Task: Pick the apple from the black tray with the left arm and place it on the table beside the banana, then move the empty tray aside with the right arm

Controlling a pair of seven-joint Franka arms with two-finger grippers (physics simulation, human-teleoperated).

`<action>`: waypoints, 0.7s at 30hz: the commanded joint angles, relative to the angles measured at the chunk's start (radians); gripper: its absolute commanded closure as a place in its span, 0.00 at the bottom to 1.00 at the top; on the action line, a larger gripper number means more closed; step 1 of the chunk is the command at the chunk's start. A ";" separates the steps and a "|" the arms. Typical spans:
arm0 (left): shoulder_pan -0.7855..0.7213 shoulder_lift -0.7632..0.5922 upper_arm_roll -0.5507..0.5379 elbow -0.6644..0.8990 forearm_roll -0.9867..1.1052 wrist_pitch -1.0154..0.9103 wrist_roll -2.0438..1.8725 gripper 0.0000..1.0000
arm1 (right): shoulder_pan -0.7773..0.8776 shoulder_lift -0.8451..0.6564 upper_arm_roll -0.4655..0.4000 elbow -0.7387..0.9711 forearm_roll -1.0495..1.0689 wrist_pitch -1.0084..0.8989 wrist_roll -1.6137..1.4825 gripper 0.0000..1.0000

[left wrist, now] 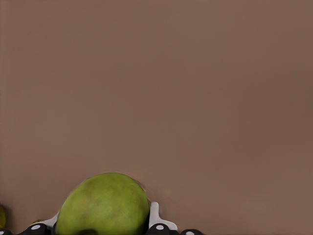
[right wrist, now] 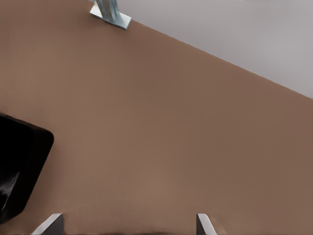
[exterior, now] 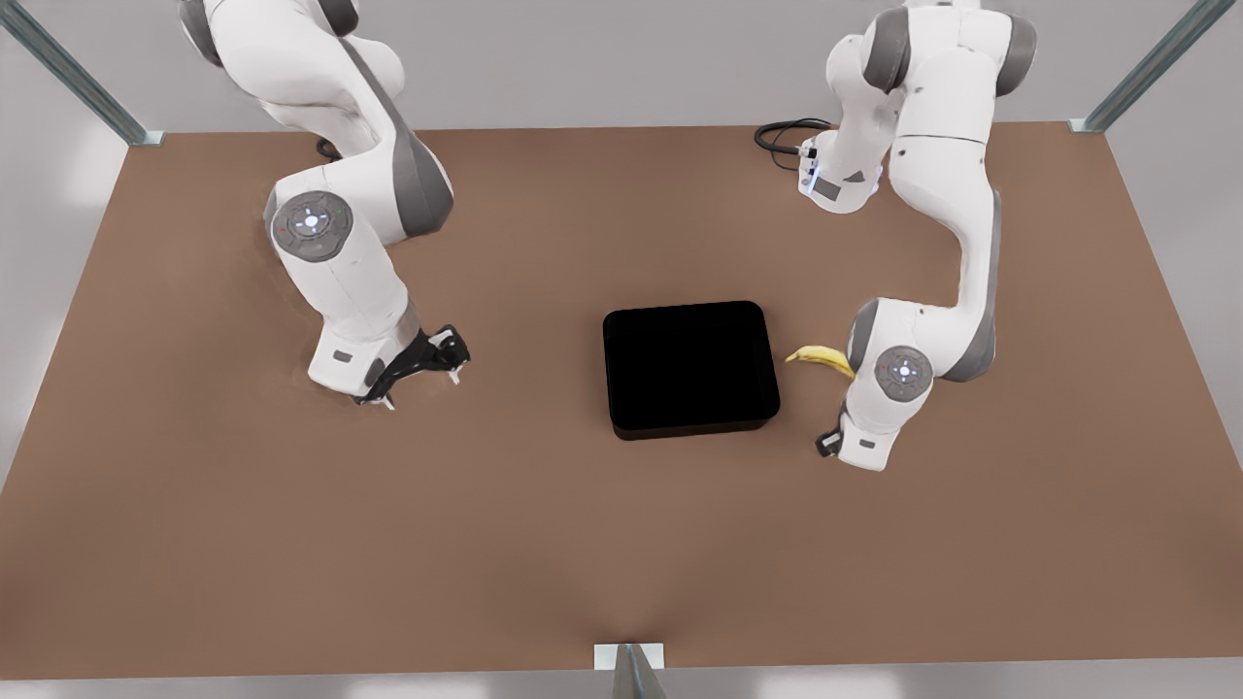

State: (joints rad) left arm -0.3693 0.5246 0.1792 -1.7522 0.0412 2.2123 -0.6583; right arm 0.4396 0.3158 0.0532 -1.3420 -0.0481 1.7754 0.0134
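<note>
The apple [left wrist: 102,208], round and yellow-green, sits between the fingers [left wrist: 154,215] of my left gripper [left wrist: 102,223], which is shut on it low over the brown table [left wrist: 195,98]. In the front view this arm is crouched at the front view's right, its wrist [exterior: 879,408] covering the apple, right beside the banana [exterior: 821,359]. The black tray [exterior: 691,425] lies in the middle with nothing in it. My right gripper [exterior: 422,386] hangs open at the front view's left, a good way from the tray, whose corner [right wrist: 19,166] it sees.
A black cable [exterior: 782,136] lies coiled at the back near an arm base. Metal frame posts stand at the table's corners and front edge [exterior: 629,670]. A sliver of something yellow-green [left wrist: 1,215] shows beside the apple.
</note>
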 commanded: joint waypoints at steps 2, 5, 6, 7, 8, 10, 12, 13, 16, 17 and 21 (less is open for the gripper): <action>0.027 0.034 -0.001 -0.133 -0.012 0.211 0.648 0.32 | 0.087 0.034 0.105 0.055 -0.001 -0.134 0.401 0.00; 0.035 0.009 0.000 -0.242 -0.011 0.351 0.655 0.32 | 0.133 0.117 0.137 0.118 0.004 -0.025 0.568 0.00; 0.035 0.003 0.002 -0.242 -0.011 0.345 0.657 0.07 | 0.133 0.141 0.149 0.153 0.004 -0.022 0.738 0.00; 0.035 -0.008 0.006 -0.242 -0.011 0.342 0.664 0.00 | 0.133 0.152 0.168 0.158 0.004 -0.013 0.896 0.00; 0.035 -0.011 0.008 -0.242 -0.011 0.342 0.664 0.00 | 0.136 0.155 0.172 0.158 0.002 -0.007 1.003 0.00; 0.035 -0.044 0.009 -0.234 -0.011 0.288 0.654 0.00 | 0.140 0.170 0.172 0.153 0.001 0.006 1.073 0.00; 0.035 -0.204 0.009 -0.208 -0.011 0.066 0.640 0.00 | 0.153 0.207 0.174 0.130 -0.024 0.039 1.096 0.00; 0.035 -0.264 0.009 -0.142 -0.011 -0.080 0.628 0.00 | 0.156 0.200 0.174 0.075 -0.035 0.079 1.099 0.00; 0.052 -0.273 0.092 0.293 -0.196 -0.586 0.634 0.00 | 0.160 0.141 0.175 -0.074 -0.035 0.184 1.123 0.00; 0.066 -0.276 0.091 0.295 -0.187 -0.642 0.785 0.00 | 0.160 0.141 0.175 -0.094 -0.036 0.208 1.123 0.00; 0.058 -0.295 0.131 0.284 -0.198 -0.576 0.753 0.00 | 0.160 0.157 0.175 -0.186 -0.079 0.323 1.126 0.00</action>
State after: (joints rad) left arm -0.3035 0.2335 0.3081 -1.4690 -0.1355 1.8157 -0.1744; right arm 0.6000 0.4720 0.2284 -1.5134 -0.1074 1.9699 0.7051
